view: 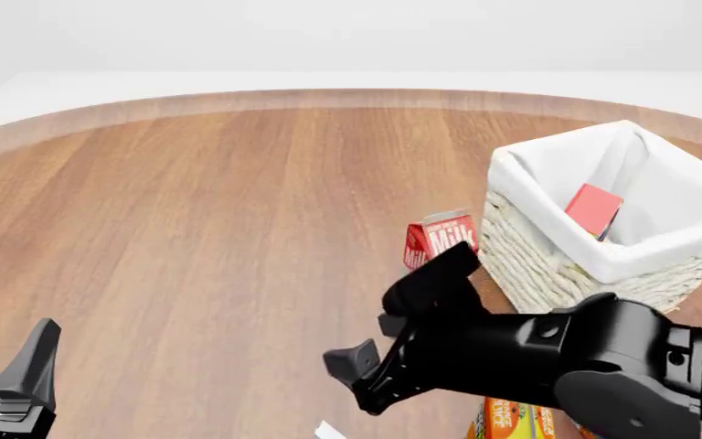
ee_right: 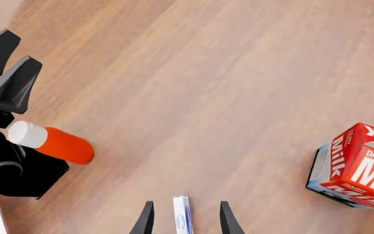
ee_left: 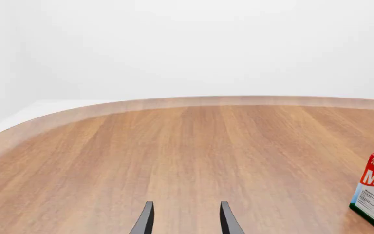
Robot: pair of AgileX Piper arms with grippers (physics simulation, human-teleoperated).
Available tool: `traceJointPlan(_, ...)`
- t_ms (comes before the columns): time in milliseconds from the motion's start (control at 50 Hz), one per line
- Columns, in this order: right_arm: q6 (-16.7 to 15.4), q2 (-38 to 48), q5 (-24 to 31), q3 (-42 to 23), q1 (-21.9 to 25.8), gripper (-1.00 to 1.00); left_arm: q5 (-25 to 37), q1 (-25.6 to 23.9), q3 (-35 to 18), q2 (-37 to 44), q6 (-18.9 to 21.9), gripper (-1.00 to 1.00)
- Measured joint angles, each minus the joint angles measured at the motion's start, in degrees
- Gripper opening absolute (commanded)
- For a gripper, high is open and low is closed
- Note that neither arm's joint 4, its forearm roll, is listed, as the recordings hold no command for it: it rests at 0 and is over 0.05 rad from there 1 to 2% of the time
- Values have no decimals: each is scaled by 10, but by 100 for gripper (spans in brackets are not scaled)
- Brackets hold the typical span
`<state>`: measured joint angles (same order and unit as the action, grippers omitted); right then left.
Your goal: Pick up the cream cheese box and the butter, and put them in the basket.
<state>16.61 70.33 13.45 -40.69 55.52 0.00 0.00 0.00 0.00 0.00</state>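
- The right pincer hangs over the tabletop with its fingers spread, and the cream cheese box stands on edge in the gap between them; whether either finger touches it is hard to tell.
- In the front view only a white corner of that box shows, just below the right pincer.
- Off to one side of this pincer stands the milk carton, just beside the basket.
- The butter lies tilted inside the basket, plain red side showing.
- An orange juice carton sits under the right arm.
- A red bottle with a white cap stands by the left arm.
- The left pincer is spread, pinching nothing, well apart from the box.
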Motion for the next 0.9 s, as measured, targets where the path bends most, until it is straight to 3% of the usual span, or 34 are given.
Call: traceJointPlan(900, 5, 59, -20, 9, 12, 100, 0, 0, 0, 0, 0, 100)
